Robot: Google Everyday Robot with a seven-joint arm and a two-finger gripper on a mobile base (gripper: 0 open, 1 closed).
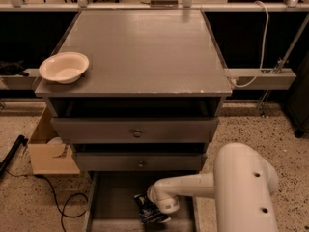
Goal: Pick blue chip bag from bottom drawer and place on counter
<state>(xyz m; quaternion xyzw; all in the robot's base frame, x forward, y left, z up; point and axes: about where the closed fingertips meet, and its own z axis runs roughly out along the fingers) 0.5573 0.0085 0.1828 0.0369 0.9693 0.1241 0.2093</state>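
The gripper [158,211] sits low inside the bottom drawer [116,202], at the end of the white forearm that reaches in from the right. It points down onto the blue chip bag [145,208]. The wrist housing hides the tip, so it cannot be told whether the gripper is apart or clamped on the bag.

The bag is inside the drawer, right of centre and towards the front. Its crinkled navy foil shows to the left of and below the wrist. The rest of the drawer floor that is visible appears bare.

The step in hand is judged to be the lift. To do it well:

- The gripper should close on a raised fold of the foil, not on the flat panel, which is likely to slip.
- The closing force should be firm. The bag is light and will crumple rather than resist.
- The lift should go straight up until the bag is above the drawer sides.

Directly behind the gripper stand the two upper drawers, the lower [140,161] and the higher [135,129]. The withdrawal should therefore come forward and clear of these fronts before rising.

The counter [145,47] lies well above. A white bowl [64,66] rests at its left front corner. The middle or right of the top is the better place to set the bag down.
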